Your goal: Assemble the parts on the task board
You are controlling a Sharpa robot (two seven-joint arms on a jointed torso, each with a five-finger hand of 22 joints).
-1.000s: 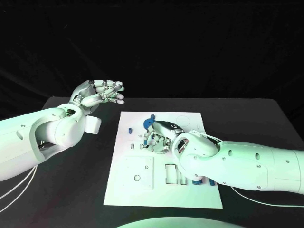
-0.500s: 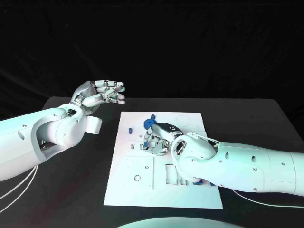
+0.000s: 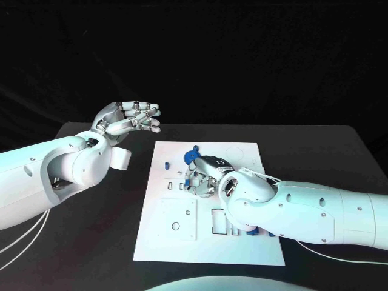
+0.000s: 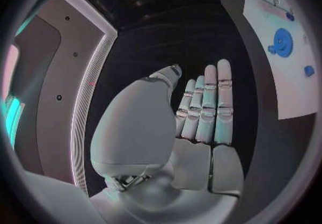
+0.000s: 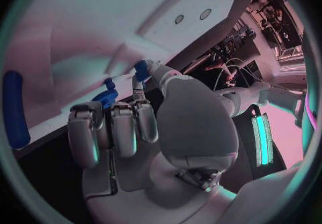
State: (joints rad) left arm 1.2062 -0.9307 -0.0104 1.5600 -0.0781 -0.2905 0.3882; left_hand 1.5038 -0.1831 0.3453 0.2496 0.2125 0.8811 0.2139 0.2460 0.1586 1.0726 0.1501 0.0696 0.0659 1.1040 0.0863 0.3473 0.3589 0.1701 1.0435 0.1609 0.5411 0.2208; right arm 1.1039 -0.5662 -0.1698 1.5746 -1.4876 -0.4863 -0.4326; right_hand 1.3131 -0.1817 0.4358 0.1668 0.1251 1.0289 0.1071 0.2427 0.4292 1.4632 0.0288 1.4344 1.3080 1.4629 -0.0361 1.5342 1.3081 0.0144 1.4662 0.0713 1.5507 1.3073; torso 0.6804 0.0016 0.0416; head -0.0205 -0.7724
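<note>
The white task board [image 3: 172,242] lies in the middle of the black table. My right hand [image 3: 206,174] rests fingers-down on its far half, just in front of a blue gear [image 3: 190,157]. In the right wrist view the thumb and a finger pinch a small blue part [image 5: 141,68] against the board [image 5: 80,25], and another blue piece [image 5: 106,96] sits under the curled fingers. My left hand [image 3: 128,119] hangs raised beyond the board's far left corner. Its fingers [image 4: 208,106] are partly open with nothing in them.
A small blue part [image 3: 167,165] lies near the board's left edge, and more blue parts [image 3: 251,231] peek out under my right forearm. A long blue peg [image 5: 15,108] lies on the board. The left wrist view shows the gear [image 4: 282,41] and a small part [image 4: 308,70].
My right arm has crept slightly to the left over the board, its hand staying by the gear. The left hand has barely moved.
</note>
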